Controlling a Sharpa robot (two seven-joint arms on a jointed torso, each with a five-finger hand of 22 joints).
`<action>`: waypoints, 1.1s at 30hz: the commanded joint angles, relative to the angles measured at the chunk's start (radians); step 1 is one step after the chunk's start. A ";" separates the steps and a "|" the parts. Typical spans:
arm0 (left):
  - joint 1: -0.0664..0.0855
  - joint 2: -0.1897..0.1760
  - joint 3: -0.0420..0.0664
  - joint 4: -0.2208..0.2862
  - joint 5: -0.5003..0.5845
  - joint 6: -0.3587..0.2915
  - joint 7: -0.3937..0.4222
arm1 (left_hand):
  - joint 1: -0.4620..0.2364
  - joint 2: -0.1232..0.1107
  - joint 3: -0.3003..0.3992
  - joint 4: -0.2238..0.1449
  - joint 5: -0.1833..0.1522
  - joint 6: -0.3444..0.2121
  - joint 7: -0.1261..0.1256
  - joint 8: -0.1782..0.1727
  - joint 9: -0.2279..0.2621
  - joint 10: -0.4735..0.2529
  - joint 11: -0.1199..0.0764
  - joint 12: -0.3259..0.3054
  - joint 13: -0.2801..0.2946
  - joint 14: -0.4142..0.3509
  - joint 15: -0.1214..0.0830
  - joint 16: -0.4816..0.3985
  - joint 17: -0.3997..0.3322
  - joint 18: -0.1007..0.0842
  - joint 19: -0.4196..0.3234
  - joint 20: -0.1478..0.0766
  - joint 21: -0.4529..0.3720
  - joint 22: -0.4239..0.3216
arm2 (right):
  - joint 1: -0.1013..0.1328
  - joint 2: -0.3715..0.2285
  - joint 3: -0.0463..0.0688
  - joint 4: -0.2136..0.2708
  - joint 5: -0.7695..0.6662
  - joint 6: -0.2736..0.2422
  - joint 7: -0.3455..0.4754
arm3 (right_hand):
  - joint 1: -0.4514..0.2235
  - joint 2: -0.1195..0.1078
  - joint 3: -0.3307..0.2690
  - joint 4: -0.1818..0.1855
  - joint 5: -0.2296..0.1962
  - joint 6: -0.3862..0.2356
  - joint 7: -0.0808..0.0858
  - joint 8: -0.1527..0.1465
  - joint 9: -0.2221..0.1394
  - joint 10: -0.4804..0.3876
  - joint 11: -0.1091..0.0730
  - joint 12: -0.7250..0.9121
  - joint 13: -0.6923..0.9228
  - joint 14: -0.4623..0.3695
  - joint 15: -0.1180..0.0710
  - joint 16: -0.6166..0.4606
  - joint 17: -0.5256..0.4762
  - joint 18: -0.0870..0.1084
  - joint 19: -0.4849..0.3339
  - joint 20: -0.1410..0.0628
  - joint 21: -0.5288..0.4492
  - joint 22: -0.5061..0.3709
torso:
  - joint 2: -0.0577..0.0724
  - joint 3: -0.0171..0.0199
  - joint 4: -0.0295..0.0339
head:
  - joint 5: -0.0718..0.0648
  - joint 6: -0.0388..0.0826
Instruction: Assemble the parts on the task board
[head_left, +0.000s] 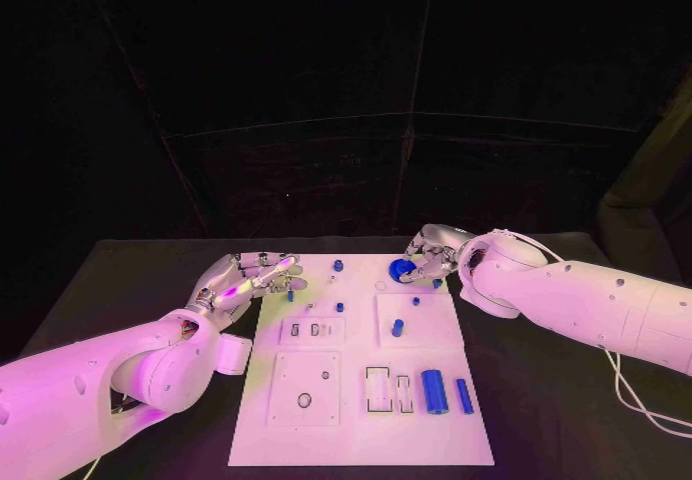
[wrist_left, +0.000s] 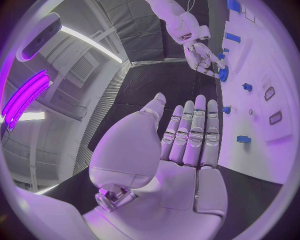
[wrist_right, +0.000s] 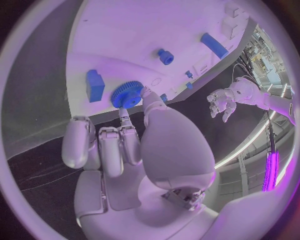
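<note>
Fingertips of the right hand (wrist_right: 134, 150) are pinching a blue gear (wrist_right: 127, 94) at the task board's (head_left: 361, 420) far edge. Left hand (head_left: 245, 280) is hovering flat, fingers straight, holding nothing.

Left white arm (head_left: 101, 385) comes in low, its silver many-fingered left hand (head_left: 248, 279) flat and open, palm sideways, fingers (wrist_left: 192, 131) straight and close together, holding nothing. Right white arm (head_left: 606, 305) reaches across, wrist bent; silver many-fingered right hand (head_left: 428, 254) has fingertips (wrist_right: 145, 93) pinching a blue toothed gear (wrist_right: 127, 94), other fingers curled in.
</note>
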 joint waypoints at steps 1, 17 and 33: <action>0.001 0.001 0.001 0.001 -0.004 0.017 0.001 | -0.003 0.007 -0.001 -0.007 -0.004 0.003 0.005 -0.005 -0.001 0.002 0.003 -0.004 -0.001 -0.001 0.006 -0.004 0.001 0.015 0.006 0.004 -0.005 -0.001 | 0.002 0.004 0.000 -0.002 -0.027 0.007 -0.008 | 0.011 0.006 0.002 0.005 0.004 0.007 -0.001 0.005 0.001 0.052 0.004 0.009 0.175 0.090 0.006 0.006 0.177 -0.012 0.010 0.001 0.009 0.008 | 0.000 0.0003 -0.0003 | 0.000 0.000; 0.001 0.001 0.001 0.003 -0.004 0.023 -0.002 | -0.001 0.010 0.001 -0.010 -0.004 0.003 0.005 -0.006 0.000 0.002 0.003 -0.005 -0.001 -0.001 0.006 -0.005 0.002 0.015 0.006 0.004 -0.006 -0.002 | 0.002 0.024 0.000 -0.007 -0.157 0.020 -0.042 | 0.094 0.068 0.088 -0.072 -0.104 0.116 -0.026 0.053 0.011 0.087 -0.018 0.055 0.230 0.094 -0.010 0.014 0.198 -0.021 0.030 -0.012 0.036 0.058 | 0.001 0.0010 0.0002 | 0.000 -0.004; 0.001 -0.002 0.000 0.003 -0.004 0.026 -0.004 | 0.000 0.010 0.001 -0.010 -0.004 0.003 0.005 -0.006 0.000 0.002 0.003 -0.006 -0.001 -0.001 0.006 -0.006 0.002 0.015 0.007 0.004 -0.006 -0.002 | 0.001 0.013 0.000 0.096 -0.217 -0.140 -0.053 | 0.042 0.059 0.159 -0.079 -0.054 0.160 -0.045 0.056 0.007 0.100 -0.037 0.071 0.249 0.096 -0.028 0.016 0.207 -0.028 0.049 -0.031 0.054 0.096 | 0.000 -0.0004 0.0006 | -0.001 0.001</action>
